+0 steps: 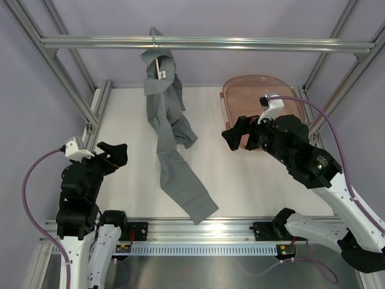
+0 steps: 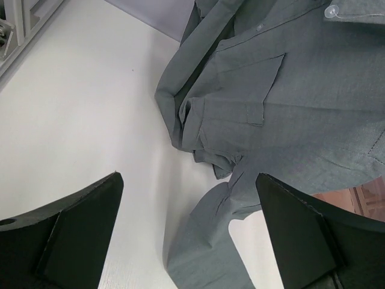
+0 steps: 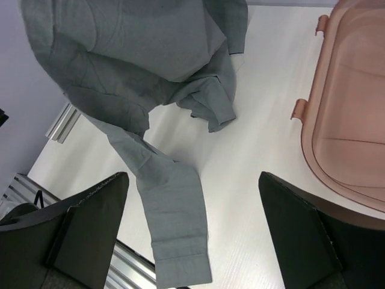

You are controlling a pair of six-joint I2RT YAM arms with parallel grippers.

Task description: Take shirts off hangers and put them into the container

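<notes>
While both tools are held wide open with nothing gripped, the left tool [image 1: 117, 158] is poised over the near-left part of the worktop [image 1: 126, 114] and the right tool [image 1: 234, 135] is hung just in front of the container [image 1: 240, 90], each turned toward the shirt [image 1: 171, 138]. The grey shirt is draped from the hanger [image 1: 161, 66], which is hooked on the frame bar [image 1: 252, 44] at the back, and its lower part is trailed across the worktop toward the near edge. The removal step is judged not yet begun. A grasp near the collar or shoulder is called for next, so that the cloth can be slipped off the hanger. Nothing is seen inside the container, which is set well apart to the shirt's right.
</notes>
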